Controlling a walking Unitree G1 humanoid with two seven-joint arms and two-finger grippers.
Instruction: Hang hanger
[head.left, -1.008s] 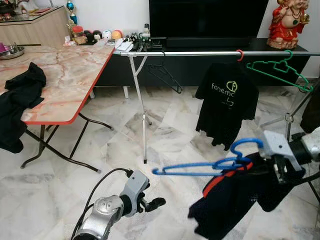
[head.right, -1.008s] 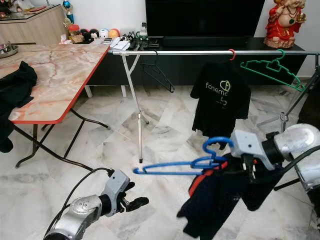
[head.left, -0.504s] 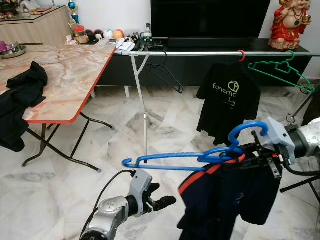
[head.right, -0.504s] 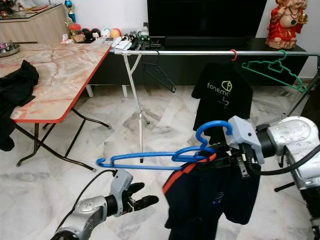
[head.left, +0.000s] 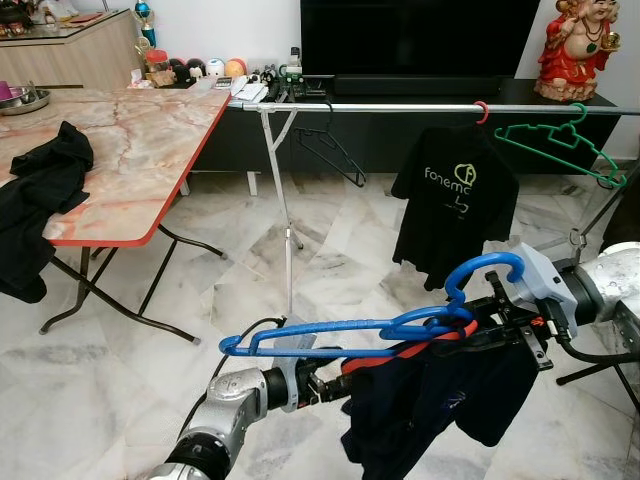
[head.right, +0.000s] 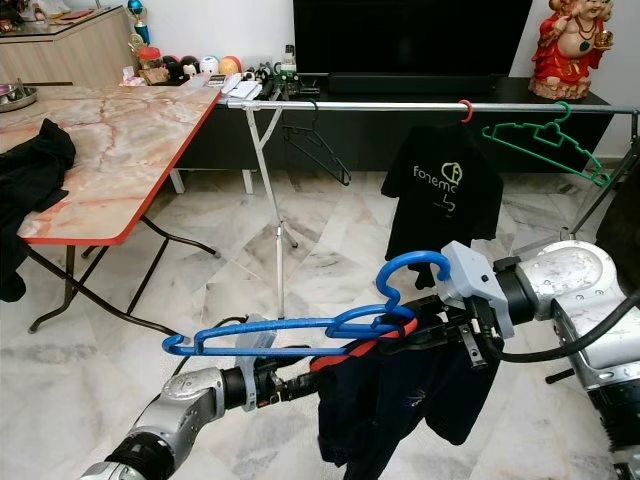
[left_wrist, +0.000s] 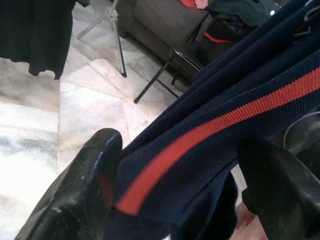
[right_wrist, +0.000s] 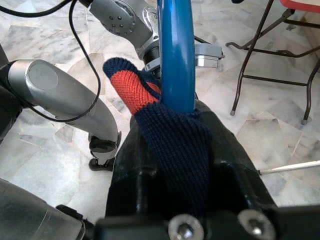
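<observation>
Right gripper (head.left: 490, 322) at 4 o'clock, clenched on blue hanger (head.left: 350, 332) and navy shirt (head.left: 430, 395) collar, held low before rail (head.left: 400, 107). Left gripper (left_wrist: 175, 200) at 6 o'clock, fingers (left_wrist: 90, 175) spread around red-striped collar. Steel bowl (head.left: 22, 100) on table (head.left: 140, 150); contents indiscernible.

Silver arms (head.right: 565, 285), black cables (right_wrist: 75, 55)

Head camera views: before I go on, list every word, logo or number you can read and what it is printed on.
"fonemc": pale lettering on the black T-shirt hanging from the rail; the last letter runs into a fold, so the word may be longer.
Round emblem above it and a small mark below: too small to read.
Items on the TV cabinet: too small to read.
</observation>
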